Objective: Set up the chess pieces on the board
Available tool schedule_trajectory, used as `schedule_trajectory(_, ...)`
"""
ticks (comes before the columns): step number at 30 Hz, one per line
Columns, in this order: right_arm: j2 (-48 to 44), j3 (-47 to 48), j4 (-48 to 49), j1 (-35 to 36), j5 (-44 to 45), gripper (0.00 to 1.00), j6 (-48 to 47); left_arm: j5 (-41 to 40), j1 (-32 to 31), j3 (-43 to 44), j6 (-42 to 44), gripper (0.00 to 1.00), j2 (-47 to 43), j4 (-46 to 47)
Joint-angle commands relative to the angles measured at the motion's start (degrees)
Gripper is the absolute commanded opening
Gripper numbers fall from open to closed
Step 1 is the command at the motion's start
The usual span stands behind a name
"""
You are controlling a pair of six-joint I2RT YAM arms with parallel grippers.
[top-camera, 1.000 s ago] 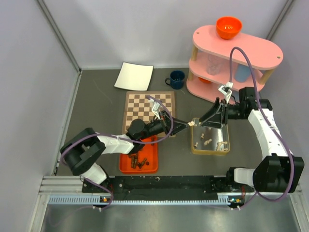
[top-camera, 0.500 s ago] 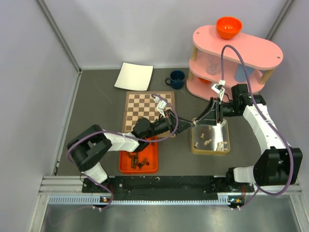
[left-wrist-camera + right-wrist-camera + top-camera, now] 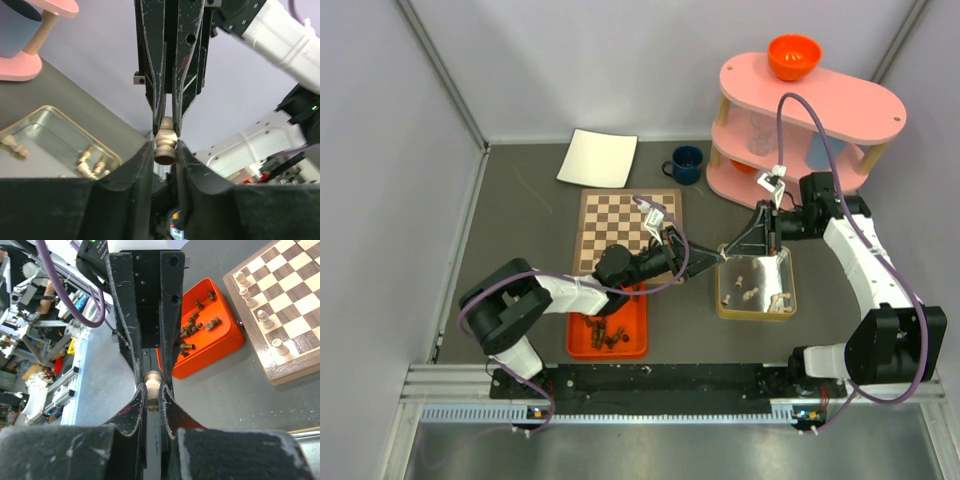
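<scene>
The two arms meet above the counter, between the board and the tin tray, likely to pass one pale chess piece between them. The left gripper is letting go of its base, and the right gripper pinches its head from the opposite side.

Board mid-table; sheet, cup behind it; shelf rack rear right; near tray before board; side tray right of board.
</scene>
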Motion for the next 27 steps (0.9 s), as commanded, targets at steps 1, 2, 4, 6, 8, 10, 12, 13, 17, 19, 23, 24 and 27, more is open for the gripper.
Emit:
schedule_trajectory(1,-0.8,4.3,-1.4,2.1,-2.2,0.0,-0.2,-4.1,0.6,-1.6,3.4,0.44,-3.8,14.2)
schedule_trajectory(2,-0.7,5.8,-1.3,2.4,-0.7,0.0,-0.5,-4.2,0.8,-3.6,5.7,0.62,-5.4,12.6)
schedule_trajectory(4,-0.4,7.2,-0.9,3.1,5.0,0.0,-0.7,-2.9,2.3,-5.9,8.3,0.75,-11.9,5.0)
schedule_trajectory(6,0.0,9.0,1.3,4.8,11.2,0.0,0.1,-0.8,5.8,-8.8,13.4,0.84,-17.9,-3.6)
schedule_trajectory(8,0.1,10.6,3.3,8.0,16.9,0.0,2.1,3.1,9.2,-8.4,20.1,0.86,-28.5,-25.1)
schedule_trajectory(10,0.5,11.9,5.8,11.5,26.7,0.0,3.2,1.9,13.9,-5.1,28.2,0.9,-37.8,-44.9)
schedule_trajectory(12,2.4,14.9,6.5,17.3,35.8,0.0,3.5,-5.3,15.2,2.0,43.1,0.98,-41.9,-71.7)
schedule_trajectory(13,3.4,16.2,6.6,19.2,38.7,0.0,3.9,-9.0,15.7,4.0,47.2,0.99,-44.2,-77.7)
schedule_trajectory(17,10.2,24.1,6.2,27.9,50.0,0.0,4.4,-27.3,19.8,11.0,58.9,0.99,-46.2,-95.4)
schedule_trajectory(19,15.0,28.0,5.7,32.3,55.2,0.0,4.1,-33.7,20.8,10.0,59.1,0.99,-48.9,-96.1)
schedule_trajectory(23,23.0,34.5,5.3,37.3,60.1,0.0,5.2,-41.7,21.6,4.1,56.3,0.99,-54.9,-94.6)
schedule_trajectory(24,24.8,35.8,5.2,37.9,62.0,0.0,5.5,-43.3,21.6,2.7,56.1,0.99,-56.3,-94.3)
schedule_trajectory(27,30.0,40.2,4.5,40.3,65.8,0.0,5.8,-46.0,21.6,-1.8,56.0,0.99,-61.9,-93.3)
